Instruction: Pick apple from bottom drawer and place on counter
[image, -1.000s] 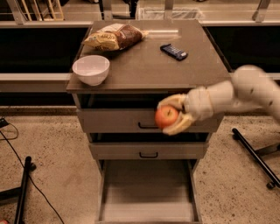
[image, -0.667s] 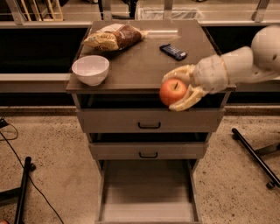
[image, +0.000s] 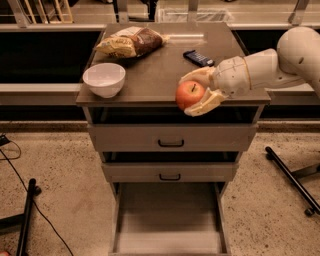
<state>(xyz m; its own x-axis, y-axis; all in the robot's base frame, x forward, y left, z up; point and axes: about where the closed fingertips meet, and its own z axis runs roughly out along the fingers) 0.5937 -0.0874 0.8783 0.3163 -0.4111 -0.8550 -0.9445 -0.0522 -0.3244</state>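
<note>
The red apple (image: 190, 94) with a yellowish patch is held between the fingers of my gripper (image: 193, 93), which is shut on it. The gripper holds it at the front edge of the counter (image: 155, 75), right of centre, at about counter height. The arm reaches in from the right. The bottom drawer (image: 170, 220) is pulled out below and its floor shows nothing on it. The two upper drawers with black handles are closed.
On the counter stand a white bowl (image: 104, 79) at the front left, a bagged loaf of bread (image: 131, 42) at the back left and a dark flat device (image: 198, 58) at the back right. A black stand leg (image: 292, 180) lies on the floor at right.
The gripper has lifted the apple from in front of the top drawer up to the counter's front edge and moved it slightly toward the counter.
</note>
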